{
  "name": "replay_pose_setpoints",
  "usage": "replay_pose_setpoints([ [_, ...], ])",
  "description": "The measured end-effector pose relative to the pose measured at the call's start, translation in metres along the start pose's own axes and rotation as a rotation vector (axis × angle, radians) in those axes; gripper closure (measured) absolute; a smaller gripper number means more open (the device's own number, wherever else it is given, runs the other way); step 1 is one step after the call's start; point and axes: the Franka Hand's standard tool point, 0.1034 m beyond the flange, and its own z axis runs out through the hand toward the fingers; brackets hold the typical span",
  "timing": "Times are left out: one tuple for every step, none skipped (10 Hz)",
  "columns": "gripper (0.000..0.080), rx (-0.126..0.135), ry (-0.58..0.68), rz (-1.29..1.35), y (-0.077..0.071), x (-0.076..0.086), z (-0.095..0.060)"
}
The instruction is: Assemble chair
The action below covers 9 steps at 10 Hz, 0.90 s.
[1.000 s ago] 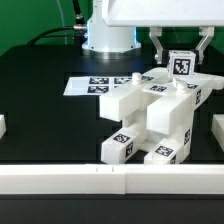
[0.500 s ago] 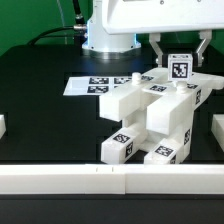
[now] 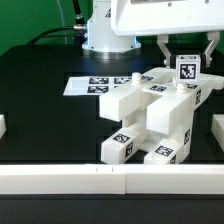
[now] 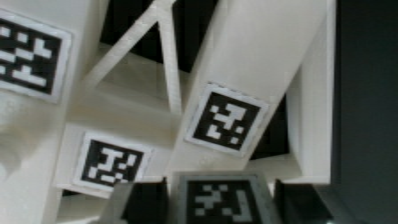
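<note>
The end effector hangs at the exterior view's upper right. Its two grey fingers are pressed in from either side on a small white plastic block, whose black-and-white square tag faces the camera. The block is pinched upright, clear of the black tabletop, just above the rear corner of the partly built chair on the exterior view's right. Whether its underside touches the chair cannot be told from this angle.

The partly built chair is a cluster of chunky white plastic pieces. It rests on the tabletop in the middle of the exterior view, a little toward that view's right. A broad flat piece forms its upper part, and thick tagged bars reach down and toward the camera at its front.

Behind the chair, toward the exterior view's left, the marker board lies flat on the tabletop, with its near end hidden by the chair. The arm's white base stands behind the board. A low white rail runs along the front edge of the tabletop.

The wrist view is filled with close, slanting white plastic faces. One carries a square tag near the middle, and dark gaps show between the pieces. Which part each face belongs to cannot be told there.
</note>
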Motion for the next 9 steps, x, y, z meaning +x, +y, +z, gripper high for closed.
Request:
replay_pose_setpoints([
  [0.0514,-0.002,0.000,-0.003,0.0004,0.0003,0.0008],
  [0.0514,-0.003,0.001,-0.006,0.0017,0.0015,0.0009],
  [0.0514,-0.004,0.002,-0.007,0.0048,0.0032,0.0010],
  [0.0514,-0.005,0.001,-0.004,0.0069,0.0038,0.0016],
  [0.0514,-0.006,0.002,-0.002,0.0083,0.0044,0.0018],
  [0.0514,-0.006,0.002,-0.001,0.0087,0.0046,0.0017],
  [0.0514,-0.006,0.004,-0.001,0.0087,0.0050,0.0018],
  [0.0514,-0.006,0.003,-0.001,0.0075,0.0040,0.0031],
  [0.0514,-0.009,-0.001,0.000,0.0063,0.0026,0.0064],
])
